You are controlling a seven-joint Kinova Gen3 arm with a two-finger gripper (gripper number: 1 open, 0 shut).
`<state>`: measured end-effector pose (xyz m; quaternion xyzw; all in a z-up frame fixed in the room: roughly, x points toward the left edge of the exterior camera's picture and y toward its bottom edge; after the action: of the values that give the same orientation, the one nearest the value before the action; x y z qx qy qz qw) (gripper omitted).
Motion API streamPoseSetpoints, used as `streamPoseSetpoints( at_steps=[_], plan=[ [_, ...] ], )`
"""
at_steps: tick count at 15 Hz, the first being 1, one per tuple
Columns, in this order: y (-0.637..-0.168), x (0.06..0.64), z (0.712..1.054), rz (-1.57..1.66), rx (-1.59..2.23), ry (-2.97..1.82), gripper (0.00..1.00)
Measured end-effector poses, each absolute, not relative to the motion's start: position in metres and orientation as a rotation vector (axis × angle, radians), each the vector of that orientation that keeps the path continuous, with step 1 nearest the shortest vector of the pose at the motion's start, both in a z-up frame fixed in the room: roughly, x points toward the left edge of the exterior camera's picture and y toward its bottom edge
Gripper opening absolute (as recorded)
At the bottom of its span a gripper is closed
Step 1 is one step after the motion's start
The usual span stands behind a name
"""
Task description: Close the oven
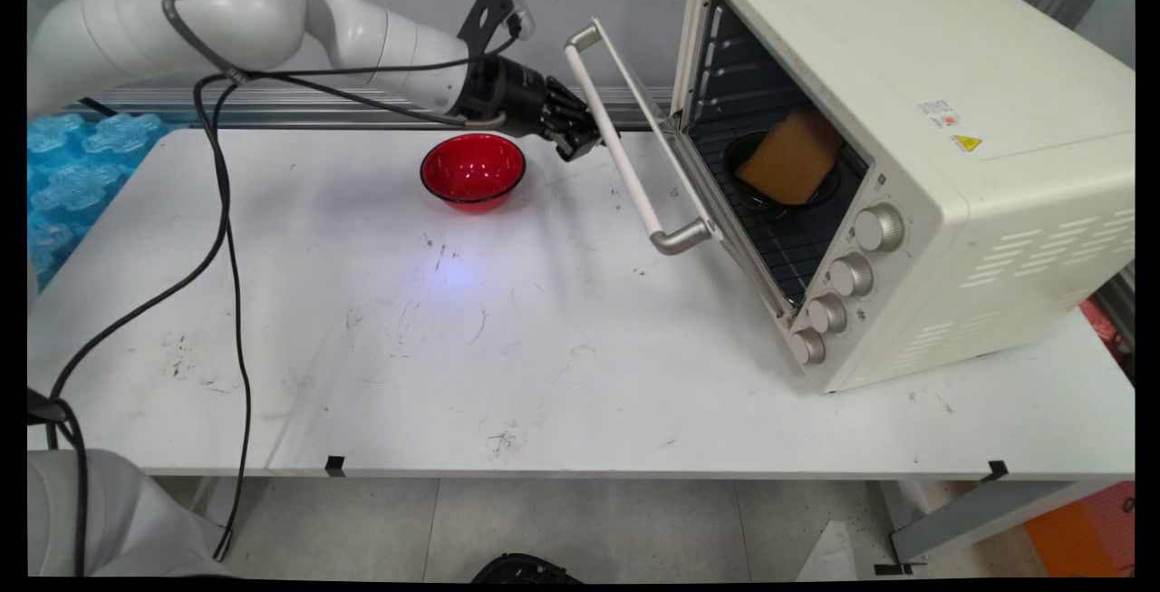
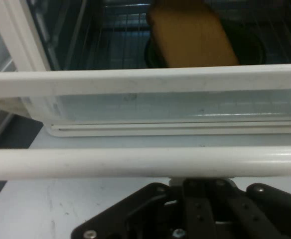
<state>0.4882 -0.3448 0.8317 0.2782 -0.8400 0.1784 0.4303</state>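
A cream toaster oven (image 1: 906, 75) stands at the right of the white table (image 1: 544, 347), its glass door (image 1: 675, 166) half lowered. My black gripper (image 1: 584, 134) is right up against the door's white handle bar (image 1: 625, 166), near its far end. In the hand view the handle bar (image 2: 145, 163) runs across just above the gripper's linkage (image 2: 200, 199), with the door's glass (image 2: 160, 104) behind it. Inside the oven a brown slice of bread (image 1: 793, 157) (image 2: 193, 37) lies on a black dish (image 1: 752, 189) (image 2: 250, 45) on the wire rack.
A red bowl (image 1: 472, 170) sits on the table just left of the gripper, under the wrist. Blue moulded packing (image 1: 72, 166) lies off the table's left edge. Black cables (image 1: 227, 257) hang from the arm over the table's left side.
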Motion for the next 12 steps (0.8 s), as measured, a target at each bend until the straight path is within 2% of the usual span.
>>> streamPoseSetpoints(
  at_steps=[12],
  plan=[
    [-0.366, 0.487, 0.855, 0.403, 0.731, -2.108, 0.00]
  ],
)
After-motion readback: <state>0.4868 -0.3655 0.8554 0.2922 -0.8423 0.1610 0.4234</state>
